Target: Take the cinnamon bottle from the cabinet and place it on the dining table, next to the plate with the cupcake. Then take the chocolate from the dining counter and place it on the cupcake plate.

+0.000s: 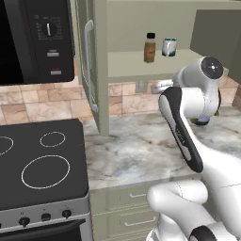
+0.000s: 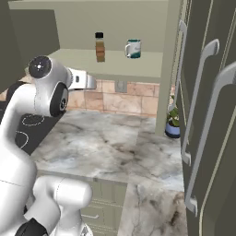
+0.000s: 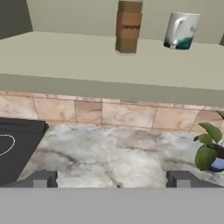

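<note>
Open cabinet point(image 1: 136, 70) holds cinnamon bottle point(image 1: 149, 48) upright, mug point(image 1: 169, 47) just right of it. Jaws wide, empty, above bench point(image 3: 113, 153).

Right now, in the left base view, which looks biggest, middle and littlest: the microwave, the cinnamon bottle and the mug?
1. Microwave: biggest by far, though it sits nearer the camera.
2. Cinnamon bottle: taller than the mug.
3. Mug: littlest, but close to the bottle, since it is wider.
</note>
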